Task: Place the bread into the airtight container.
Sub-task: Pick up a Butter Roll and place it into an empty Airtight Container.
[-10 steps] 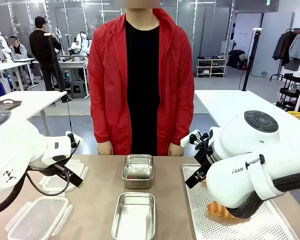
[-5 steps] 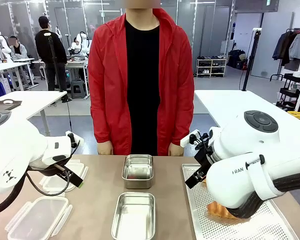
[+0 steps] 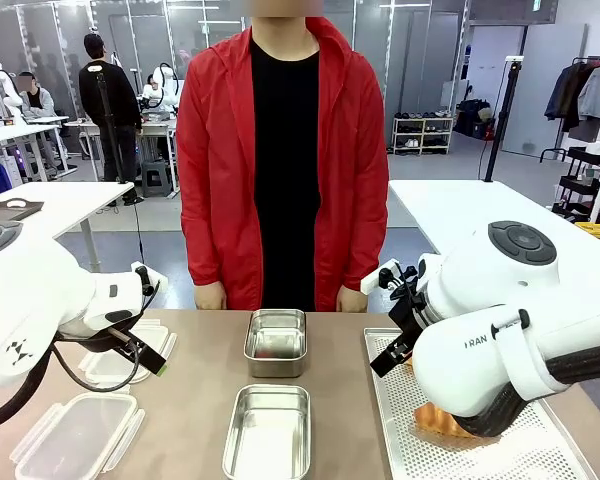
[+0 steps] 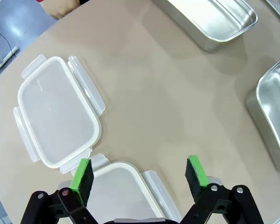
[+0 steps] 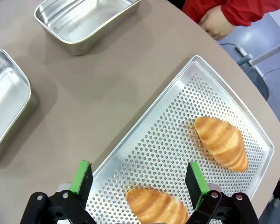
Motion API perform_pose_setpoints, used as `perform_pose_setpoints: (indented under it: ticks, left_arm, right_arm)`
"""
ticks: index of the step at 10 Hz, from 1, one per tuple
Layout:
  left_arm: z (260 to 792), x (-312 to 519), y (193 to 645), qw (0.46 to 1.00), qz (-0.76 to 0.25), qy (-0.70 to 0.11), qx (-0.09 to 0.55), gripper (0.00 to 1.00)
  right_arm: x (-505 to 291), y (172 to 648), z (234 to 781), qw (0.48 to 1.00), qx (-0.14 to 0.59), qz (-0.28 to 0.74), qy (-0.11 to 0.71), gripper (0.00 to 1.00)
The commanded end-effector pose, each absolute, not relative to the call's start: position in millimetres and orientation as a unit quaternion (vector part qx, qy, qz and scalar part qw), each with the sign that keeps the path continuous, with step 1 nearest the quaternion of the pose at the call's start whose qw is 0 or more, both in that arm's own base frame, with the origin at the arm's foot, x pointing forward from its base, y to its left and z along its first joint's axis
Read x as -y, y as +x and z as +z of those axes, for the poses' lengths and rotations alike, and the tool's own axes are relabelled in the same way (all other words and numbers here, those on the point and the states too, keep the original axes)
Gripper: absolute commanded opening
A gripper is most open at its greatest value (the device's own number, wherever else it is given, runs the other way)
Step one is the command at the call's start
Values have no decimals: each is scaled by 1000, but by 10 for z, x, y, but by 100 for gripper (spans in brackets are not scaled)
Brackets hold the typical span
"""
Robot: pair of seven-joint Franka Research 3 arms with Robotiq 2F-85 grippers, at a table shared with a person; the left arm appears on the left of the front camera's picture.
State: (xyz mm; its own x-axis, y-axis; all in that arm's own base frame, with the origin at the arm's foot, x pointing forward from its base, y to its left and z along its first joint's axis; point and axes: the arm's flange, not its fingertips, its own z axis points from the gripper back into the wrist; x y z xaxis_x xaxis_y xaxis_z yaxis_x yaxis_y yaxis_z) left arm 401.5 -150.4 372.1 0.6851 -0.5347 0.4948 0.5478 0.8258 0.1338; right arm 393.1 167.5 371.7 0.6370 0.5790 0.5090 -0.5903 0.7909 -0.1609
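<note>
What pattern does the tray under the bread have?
The tray is silver, perforated with small holes; right wrist view shows it best.

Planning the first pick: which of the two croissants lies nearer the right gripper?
The croissant right in front of the open right gripper; the other croissant lies farther off on the perforated tray.

Airtight containers and tray (image 5: 177, 135) are shiny metal, container lids (image 4: 56, 121) translucent plastic

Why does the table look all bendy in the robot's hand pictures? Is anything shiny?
Left wrist view: the wide lens bends the table. Right wrist view: the upper steel container glints and casts a soft shadow. Front view: evenly lit.
</note>
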Motion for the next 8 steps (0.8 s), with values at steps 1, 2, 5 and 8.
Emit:
perform_pose_setpoints:
  ticks: [1,2,5,8]
  left_arm:
    - [3944,1521,4047,914,-307,-5,264,100]
    - [4184,1478,4071,918,-304,-12,254,100]
    - [5188,1147,4010,918,-313,-105,220,100]
    - [6208,669,3650,895,-353,-193,193,100]
  right_arm:
    - [-1616,3996,3922,904,286,318,25,100]
    - [-1522,4060,4164,906,285,312,18,100]
    - [-1011,4154,5021,908,280,309,39,100]
    - [-297,3724,5856,885,292,357,69,100]
